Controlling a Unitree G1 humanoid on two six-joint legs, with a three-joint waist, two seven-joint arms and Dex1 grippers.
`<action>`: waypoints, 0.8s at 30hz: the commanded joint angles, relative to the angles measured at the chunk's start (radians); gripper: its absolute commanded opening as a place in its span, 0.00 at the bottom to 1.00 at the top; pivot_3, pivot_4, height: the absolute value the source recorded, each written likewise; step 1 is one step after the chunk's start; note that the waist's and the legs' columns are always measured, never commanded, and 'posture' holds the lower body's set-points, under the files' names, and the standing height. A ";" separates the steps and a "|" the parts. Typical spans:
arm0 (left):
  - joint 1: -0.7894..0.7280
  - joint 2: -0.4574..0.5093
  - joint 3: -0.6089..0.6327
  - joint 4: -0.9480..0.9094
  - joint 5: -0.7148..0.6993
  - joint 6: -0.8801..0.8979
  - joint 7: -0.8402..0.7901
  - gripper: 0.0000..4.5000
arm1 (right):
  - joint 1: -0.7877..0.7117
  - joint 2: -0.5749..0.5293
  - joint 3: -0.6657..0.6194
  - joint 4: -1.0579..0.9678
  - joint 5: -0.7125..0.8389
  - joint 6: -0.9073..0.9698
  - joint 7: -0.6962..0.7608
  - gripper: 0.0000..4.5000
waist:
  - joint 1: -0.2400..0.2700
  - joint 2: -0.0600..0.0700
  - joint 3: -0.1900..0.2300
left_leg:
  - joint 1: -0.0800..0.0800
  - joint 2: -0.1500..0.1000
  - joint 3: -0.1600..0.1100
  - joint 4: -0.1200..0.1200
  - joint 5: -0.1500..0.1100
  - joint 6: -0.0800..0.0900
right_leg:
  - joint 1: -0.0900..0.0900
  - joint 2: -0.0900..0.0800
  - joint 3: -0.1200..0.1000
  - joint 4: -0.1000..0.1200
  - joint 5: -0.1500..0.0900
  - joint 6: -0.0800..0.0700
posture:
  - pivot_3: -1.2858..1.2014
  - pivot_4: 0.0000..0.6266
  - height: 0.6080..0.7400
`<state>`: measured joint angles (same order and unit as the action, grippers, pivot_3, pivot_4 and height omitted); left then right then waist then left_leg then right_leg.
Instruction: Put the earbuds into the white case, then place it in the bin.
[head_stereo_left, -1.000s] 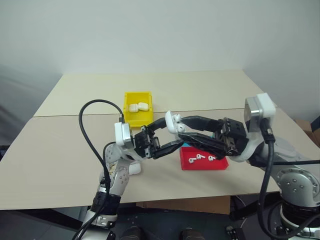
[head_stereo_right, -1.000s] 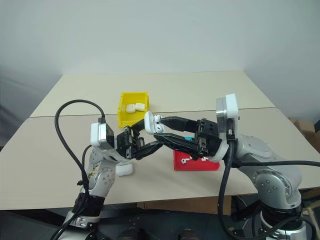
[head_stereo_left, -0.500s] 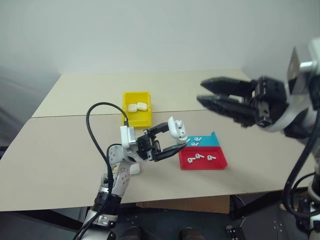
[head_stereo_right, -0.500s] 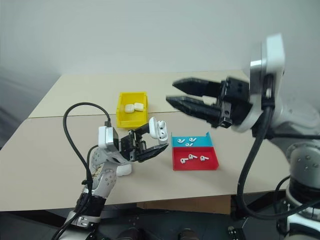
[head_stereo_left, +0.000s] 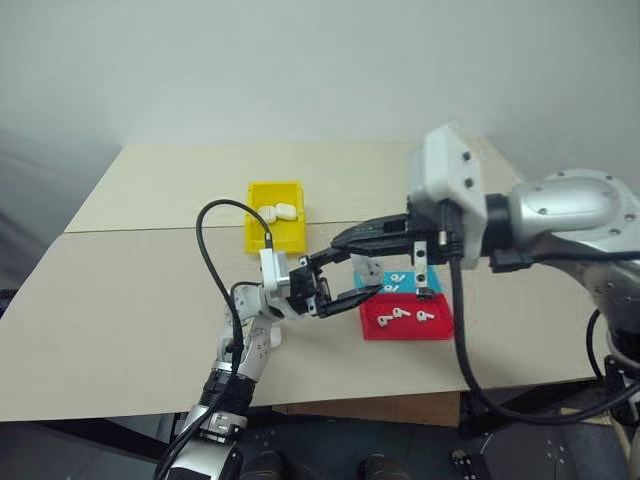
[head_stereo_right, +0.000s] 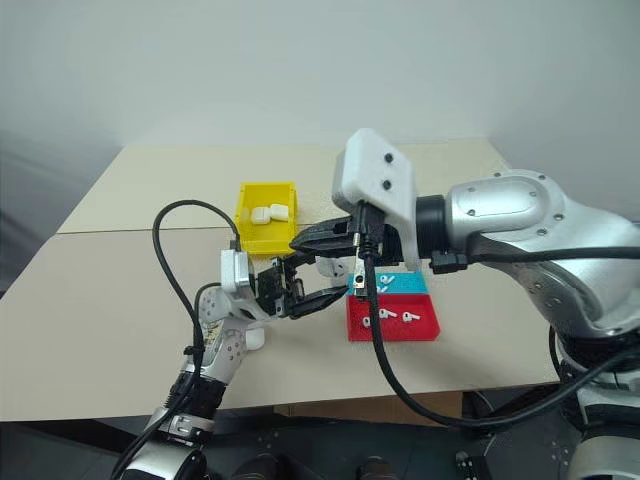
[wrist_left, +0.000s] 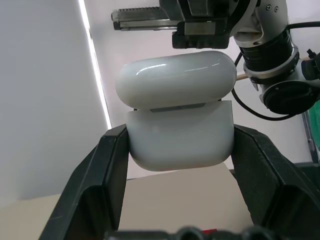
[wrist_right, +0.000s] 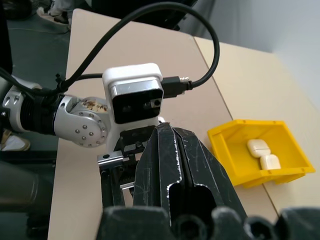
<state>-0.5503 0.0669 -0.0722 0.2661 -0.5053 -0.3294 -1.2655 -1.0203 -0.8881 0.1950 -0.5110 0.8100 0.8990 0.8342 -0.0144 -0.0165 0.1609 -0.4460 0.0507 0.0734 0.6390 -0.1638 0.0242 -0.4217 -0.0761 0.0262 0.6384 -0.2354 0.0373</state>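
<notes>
My left gripper (head_stereo_left: 365, 278) is shut on the white case (wrist_left: 177, 125), gripping its lower half from both sides above the table. The case's lid is open. My right gripper (head_stereo_left: 342, 240) is shut and reaches in from the right, with its fingers (wrist_left: 145, 20) just above the case lid. Loose white earbuds (head_stereo_left: 402, 314) lie in a red tray (head_stereo_left: 440, 328), and more lie in a blue tray (head_stereo_left: 400, 278) behind it. The yellow bin (head_stereo_left: 262, 238) stands further back on the table with two white cases (head_stereo_left: 278, 212) inside.
Another white case (head_stereo_right: 252, 340) lies on the table beside my left forearm. A black cable (head_stereo_left: 215, 260) loops over my left wrist. A seam (head_stereo_left: 150, 230) crosses the beige tabletop at the bin. The table's front edge is close below the trays.
My right gripper swung down from high on the right to just above the case and shut. The case lid, open half a second ago, is still open. My left gripper kept hold of the case.
</notes>
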 joint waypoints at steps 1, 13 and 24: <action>-0.024 -0.016 -0.009 -0.006 0.007 -0.028 0.002 0.62 | -0.044 0.017 0.046 0.009 -0.086 -0.046 0.061 0.01 | 0.000 0.000 0.000 | 0.000 0.000 0.000 0.000 0.000 0.000 | 0.000 0.000 0.000 0.000 0.000 0.000 | 0.52 0.24 1.00; 0.012 -0.008 0.003 -0.065 -0.017 -0.016 0.007 0.62 | 0.029 -0.031 0.002 0.011 -0.192 -0.098 0.191 0.01 | 0.003 0.000 0.000 | 0.000 0.000 -0.001 0.000 0.000 0.000 | 0.000 0.000 -0.001 0.001 0.000 0.000 | 0.52 0.24 1.00; -0.010 -0.016 0.044 -0.089 0.063 0.011 0.221 0.62 | 0.035 0.048 -0.311 0.119 -0.009 -0.031 0.092 0.01 | 0.004 0.000 0.000 | 0.000 0.000 0.000 0.001 0.000 0.000 | 0.000 0.000 0.000 0.001 0.000 0.000 | 0.52 0.24 1.00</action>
<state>-0.5314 0.0603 -0.0607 0.2379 -0.4831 -0.3254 -1.1747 -0.9733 -0.8491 0.0024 -0.4092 0.7528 0.8532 0.9808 -0.0103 -0.0166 0.1610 -0.4460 0.0506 0.0728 0.6398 -0.1638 0.0242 -0.4213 -0.0761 0.0256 0.6397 -0.2356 0.0374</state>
